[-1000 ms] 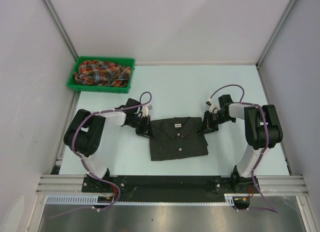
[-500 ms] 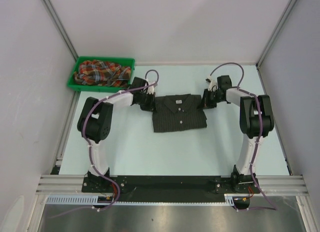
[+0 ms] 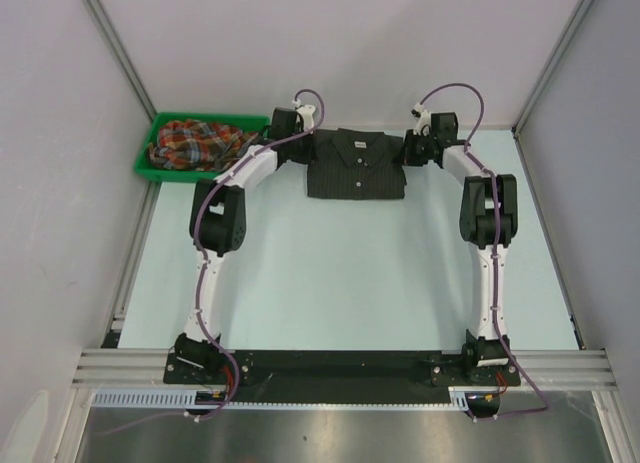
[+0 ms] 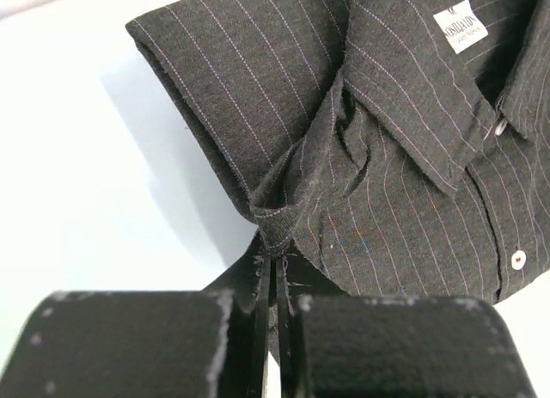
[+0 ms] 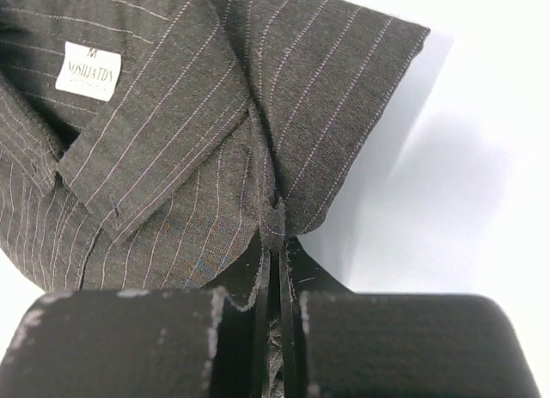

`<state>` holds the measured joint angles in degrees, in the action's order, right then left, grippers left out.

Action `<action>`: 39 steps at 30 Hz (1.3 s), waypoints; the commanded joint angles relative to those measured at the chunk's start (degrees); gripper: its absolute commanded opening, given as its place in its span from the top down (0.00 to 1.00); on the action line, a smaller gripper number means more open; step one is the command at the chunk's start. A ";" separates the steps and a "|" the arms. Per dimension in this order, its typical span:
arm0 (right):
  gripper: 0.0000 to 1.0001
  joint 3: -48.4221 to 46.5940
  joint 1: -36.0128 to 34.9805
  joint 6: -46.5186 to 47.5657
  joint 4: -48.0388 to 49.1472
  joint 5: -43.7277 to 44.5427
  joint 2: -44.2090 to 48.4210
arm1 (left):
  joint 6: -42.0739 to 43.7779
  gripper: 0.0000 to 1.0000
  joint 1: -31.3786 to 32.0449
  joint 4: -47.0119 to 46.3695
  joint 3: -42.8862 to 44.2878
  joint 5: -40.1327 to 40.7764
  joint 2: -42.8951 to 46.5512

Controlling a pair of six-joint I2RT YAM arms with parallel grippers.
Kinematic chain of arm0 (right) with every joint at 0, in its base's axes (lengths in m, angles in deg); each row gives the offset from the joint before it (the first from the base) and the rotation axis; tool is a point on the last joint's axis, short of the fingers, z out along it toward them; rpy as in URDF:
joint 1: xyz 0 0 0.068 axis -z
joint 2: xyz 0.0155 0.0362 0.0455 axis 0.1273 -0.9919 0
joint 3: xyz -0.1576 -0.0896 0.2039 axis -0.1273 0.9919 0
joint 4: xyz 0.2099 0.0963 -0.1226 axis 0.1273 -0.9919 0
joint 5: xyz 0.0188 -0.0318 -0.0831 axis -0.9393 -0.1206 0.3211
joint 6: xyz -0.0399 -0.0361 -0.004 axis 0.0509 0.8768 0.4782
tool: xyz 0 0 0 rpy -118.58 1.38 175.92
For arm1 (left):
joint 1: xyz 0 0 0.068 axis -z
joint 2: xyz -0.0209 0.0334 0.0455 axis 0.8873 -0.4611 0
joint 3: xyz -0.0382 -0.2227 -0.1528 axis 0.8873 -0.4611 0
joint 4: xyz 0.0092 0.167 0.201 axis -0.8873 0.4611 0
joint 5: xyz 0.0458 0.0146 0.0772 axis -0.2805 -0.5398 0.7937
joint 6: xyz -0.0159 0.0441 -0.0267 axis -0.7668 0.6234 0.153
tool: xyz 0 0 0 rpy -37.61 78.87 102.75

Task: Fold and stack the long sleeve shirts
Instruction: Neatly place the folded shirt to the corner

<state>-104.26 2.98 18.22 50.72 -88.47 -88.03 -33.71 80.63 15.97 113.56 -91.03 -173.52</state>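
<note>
Worktop (image 3: 350,283) is carrying folded black shirt (image 3: 356,168) at 12 o'clock, axis running 9-to-3; left claw (image 4: 273,273) and right claw (image 5: 275,254) are each clenching a shoulder fold, equally near.

Top view high behind arm bases (image 3: 196,355), wrist views close, facing opposite shoulders of black shirt (image 3: 356,165)

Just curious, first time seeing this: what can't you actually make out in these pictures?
Top view: plaid shirt crumpled in the bin; its sleeves are indistinguishable.
Top view: black shirt sleeves are hidden by its folds.
Wrist views: collar label small print is too tiny.
</note>
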 commanded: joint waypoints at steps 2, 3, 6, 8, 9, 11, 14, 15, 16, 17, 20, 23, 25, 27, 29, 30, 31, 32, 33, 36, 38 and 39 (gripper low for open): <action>1.00 -7.11 1.09 1.28 7.94 4.45 -3.26 | -1.02 1.00 -0.60 -6.93 5.17 2.94 -2.39; 1.00 -8.61 1.26 1.37 7.69 4.62 -5.01 | -0.93 1.00 -0.60 -7.01 5.79 3.20 -2.91; 1.00 -11.78 1.18 1.90 8.47 5.06 -6.87 | -0.66 1.00 -0.86 -8.68 6.67 4.43 -3.97; 1.00 -12.49 1.17 2.07 9.53 5.76 -7.75 | -1.19 1.00 -1.56 -8.69 8.25 3.90 -5.02; 1.00 -13.10 1.26 1.99 10.23 5.94 -8.19 | -1.37 1.00 -1.74 -8.69 8.78 3.73 -5.29; 1.00 -14.68 1.35 1.64 10.59 6.73 -9.33 | -1.37 1.00 -1.83 -8.77 9.92 3.82 -5.73; 0.93 -14.95 1.26 1.20 10.85 7.61 -9.60 | -1.63 0.94 -1.91 -8.77 10.63 4.17 -6.08; 0.68 -14.86 1.18 1.28 10.76 7.70 -9.43 | -1.64 0.76 -1.91 -8.95 10.46 4.60 -5.99; 0.56 -14.86 1.17 1.46 10.68 7.96 -9.08 | -1.64 0.69 -2.18 -9.56 9.93 4.87 -5.73; 0.39 -15.04 1.26 1.54 10.68 8.40 -8.03 | -1.90 0.65 -2.35 -9.82 9.84 4.96 -5.47; 0.24 -16.44 1.87 2.95 9.54 8.93 -4.17 | -2.52 0.42 -3.49 -10.62 9.93 4.70 -2.31; 0.06 -19.25 2.75 4.53 7.09 8.67 0.92 | -0.51 0.20 -4.02 -9.83 10.01 4.08 4.09; 0.00 -20.22 3.28 4.71 4.54 7.27 4.18 | 1.34 0.05 -4.11 -5.72 11.67 2.42 9.35; 0.00 -19.70 3.64 6.10 2.34 5.78 9.63 | 3.02 0.01 -4.02 0.68 12.74 2.41 13.15; 0.00 -18.65 3.72 7.43 -2.23 4.11 13.23 | 3.63 0.01 -4.02 5.18 12.65 1.80 18.86; 0.00 -17.69 3.72 7.87 -3.81 3.23 17.52 | 3.81 0.00 -4.02 9.20 12.04 1.27 20.79; 0.00 -15.15 3.90 8.57 -6.35 2.61 19.56 | 4.25 0.01 -4.02 10.90 9.69 -1.17 25.25; 0.00 -13.30 3.81 9.01 -7.77 2.00 22.02 | 5.82 0.01 -4.02 12.31 8.10 -3.11 27.56; 0.00 -11.54 3.81 9.45 -9.00 0.95 26.22 | 6.27 0.01 -4.02 15.37 6.34 -4.26 29.67; 0.00 -3.81 3.81 11.30 -14.80 -2.13 33.01 | 8.46 0.01 -4.02 20.03 -1.57 -9.35 39.16; 0.00 2.93 3.46 12.26 -19.37 -3.63 39.25 | 10.57 0.01 -4.02 22.94 -8.51 -13.30 45.55; 0.00 5.85 3.29 12.62 -20.69 -4.07 41.53 | 11.10 0.01 -4.02 23.74 -10.97 -14.02 47.34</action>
<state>-108.59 7.02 27.58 41.17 -87.75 -53.37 -27.59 76.28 28.49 112.36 -96.30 -133.96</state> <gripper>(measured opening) 0.994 0.994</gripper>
